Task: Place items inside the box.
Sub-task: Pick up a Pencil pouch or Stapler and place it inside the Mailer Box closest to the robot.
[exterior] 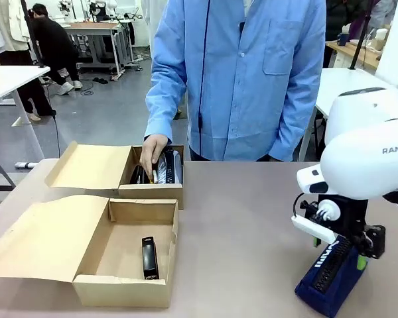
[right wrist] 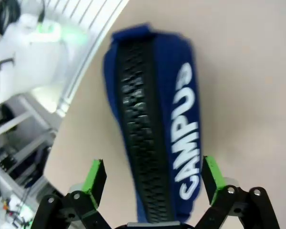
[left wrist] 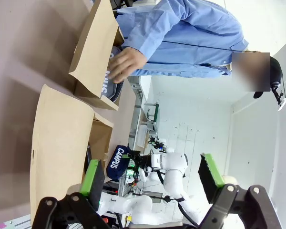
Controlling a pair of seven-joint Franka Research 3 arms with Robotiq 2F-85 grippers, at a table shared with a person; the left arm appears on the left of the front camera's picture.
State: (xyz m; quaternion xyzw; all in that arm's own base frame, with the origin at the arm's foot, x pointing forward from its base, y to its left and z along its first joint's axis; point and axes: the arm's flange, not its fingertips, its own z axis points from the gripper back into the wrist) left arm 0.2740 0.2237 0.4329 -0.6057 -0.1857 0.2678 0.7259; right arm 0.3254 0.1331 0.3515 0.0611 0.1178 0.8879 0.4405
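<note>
The box (exterior: 123, 291) lies open at the front left, its flap folded out to the left, with one black stapler (exterior: 149, 257) on its floor. At the front right the navy zip pouch (exterior: 328, 281) rests on the table, zip upward. My right gripper (exterior: 341, 262) is lowered over it. In the right wrist view the pouch (right wrist: 155, 124) runs between the two green pads (right wrist: 96, 179), which stand apart from its sides, so the right gripper (right wrist: 152, 179) is open. My left gripper (left wrist: 150, 174) is open with nothing in it, and its view takes in the box flap (left wrist: 57, 143).
A smaller cardboard box (exterior: 149, 193) sits behind the box with dark items in it. The person's hand (exterior: 151, 151) reaches into it. The person in a blue shirt (exterior: 245, 79) stands at the far edge. Bare table (exterior: 245, 225) lies between the boxes and the pouch.
</note>
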